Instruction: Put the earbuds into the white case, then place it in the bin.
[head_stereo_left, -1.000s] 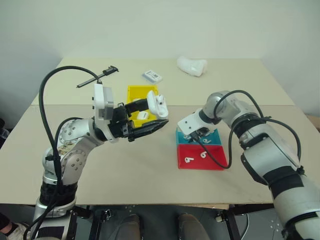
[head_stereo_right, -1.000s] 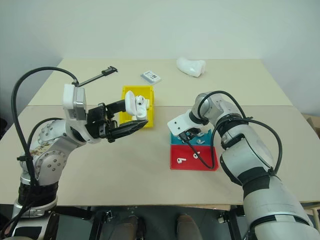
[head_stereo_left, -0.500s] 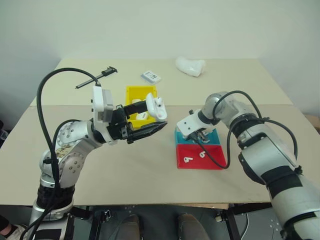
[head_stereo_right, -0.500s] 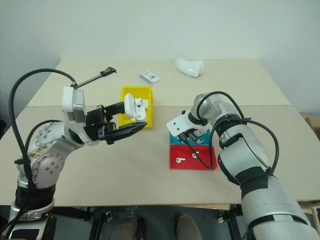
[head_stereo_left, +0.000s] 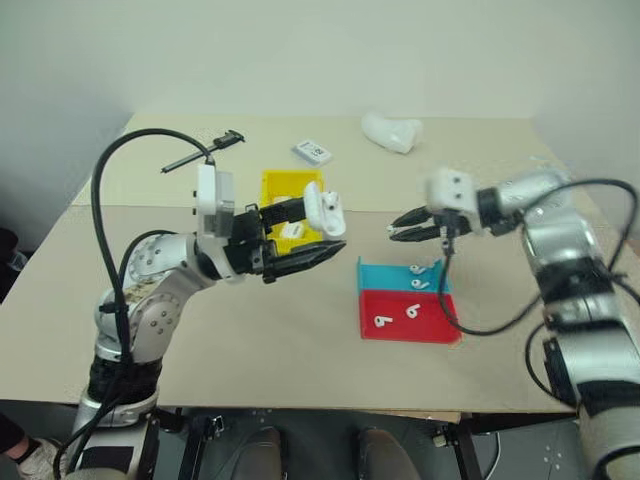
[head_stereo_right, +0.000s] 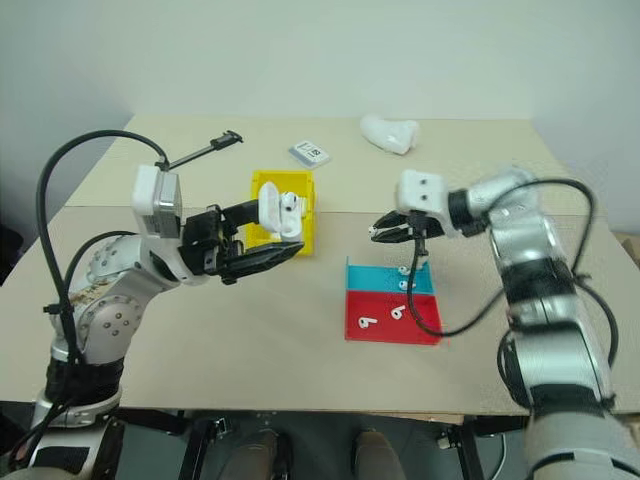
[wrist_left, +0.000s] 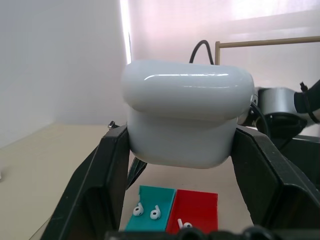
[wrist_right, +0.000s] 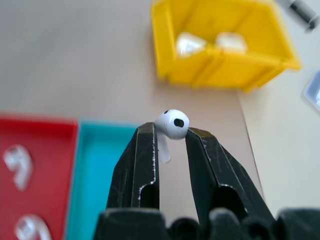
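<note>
My left gripper (head_stereo_left: 318, 226) is shut on the white case (head_stereo_left: 322, 207), holding it in the air in front of the yellow bin (head_stereo_left: 283, 187). The case's lid looks tipped up. In the left wrist view the case (wrist_left: 185, 120) sits between both black fingers (wrist_left: 102, 185). My right gripper (head_stereo_left: 401, 228) hangs above the table to the case's right, pointing toward it. It is shut on one earbud (wrist_right: 171, 125). Two earbuds (head_stereo_left: 414, 277) lie in the teal tray (head_stereo_left: 385, 274). Two more earbuds (head_stereo_left: 396, 316) lie in the red tray (head_stereo_left: 432, 326).
Small white items (wrist_right: 187, 45) lie inside the bin. At the back of the table are a lumpy white object (head_stereo_left: 392, 130), a flat white labelled card (head_stereo_left: 312, 151) and a black tool (head_stereo_left: 205, 150). The trays sit below my right gripper.
My right gripper has lifted off the teal tray with an earbud, risen, swung right and turned to face the case. The left arm still holds the case in place.
</note>
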